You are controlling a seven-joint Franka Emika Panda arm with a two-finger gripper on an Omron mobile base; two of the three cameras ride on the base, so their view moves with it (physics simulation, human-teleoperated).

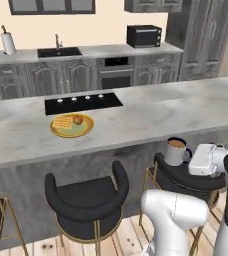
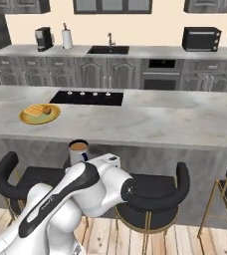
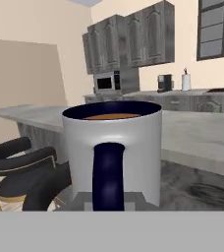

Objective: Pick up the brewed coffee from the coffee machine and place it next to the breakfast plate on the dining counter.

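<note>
Tool (image 1: 188, 159) clamped shut on handle of coffee mug (image 1: 175, 151), held upright above black bar stool (image 1: 188, 179); yellow plate (image 1: 72, 125) well apart on grey worktop (image 1: 151, 112).

White mug of brown coffee (image 1: 175, 151) — upright, below dining counter (image 1: 151, 112), yellow-green plate (image 1: 72, 125) on it
</note>
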